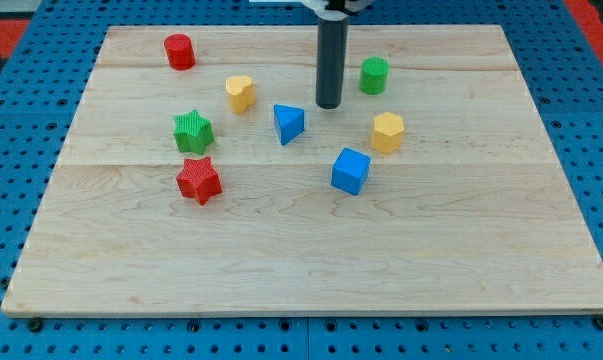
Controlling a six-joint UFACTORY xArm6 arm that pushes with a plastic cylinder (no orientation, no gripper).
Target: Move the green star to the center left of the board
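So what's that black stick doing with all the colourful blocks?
It's a robot arm's pushing rod. Its job is to slide the green star to the middle of the board's left side. Right now my tip isn't touching any block. It sits near the view's top, between the yellow heart and the green cylinder, just above the blue triangle. The green star waits further left, above the red star.

Single view only, set high in front of the worktop (311,270) and tilted down across it, near edge at the view's bottom, far edge at the view's top. Close enough for the whole wooden surface to fill the picture, with blue perforated base (11,110) showing around all sides. Rod entering from the top edge, its mount cropped; my tip (328,106) just above centre. No second view to overlap.
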